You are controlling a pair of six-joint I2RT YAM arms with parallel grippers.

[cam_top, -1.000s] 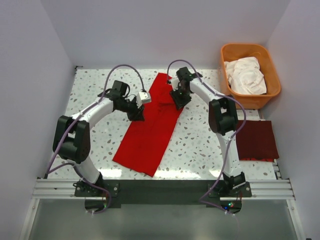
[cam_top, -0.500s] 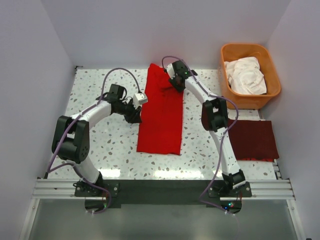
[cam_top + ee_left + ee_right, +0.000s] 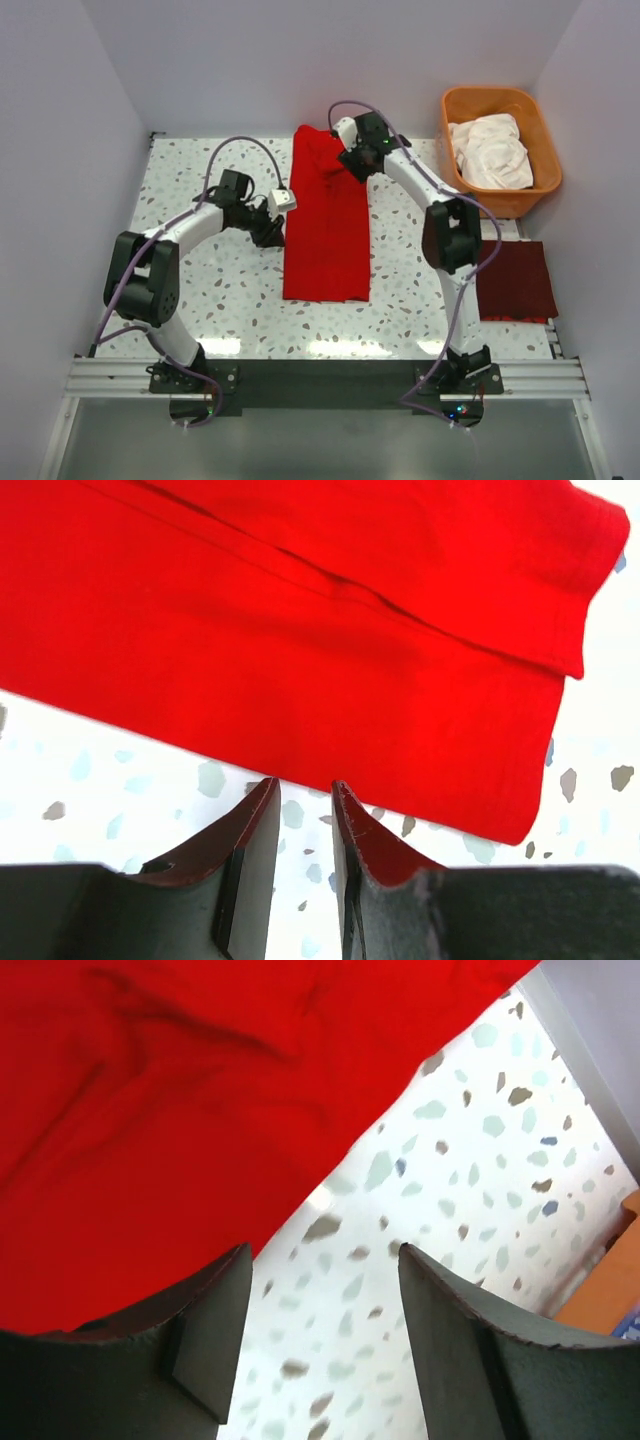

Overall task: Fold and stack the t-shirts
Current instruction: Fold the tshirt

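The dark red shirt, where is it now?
Top view: the dark red shirt lies flat at the table's right edge, on the near side of the orange basket.

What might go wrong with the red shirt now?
The long folded red t-shirt looks rumpled near the open right pincer, so the next fold might trap creases. The left pincer sits at the shirt's layered edge with its fingers barely apart. It could catch just one layer and pull the fold open.
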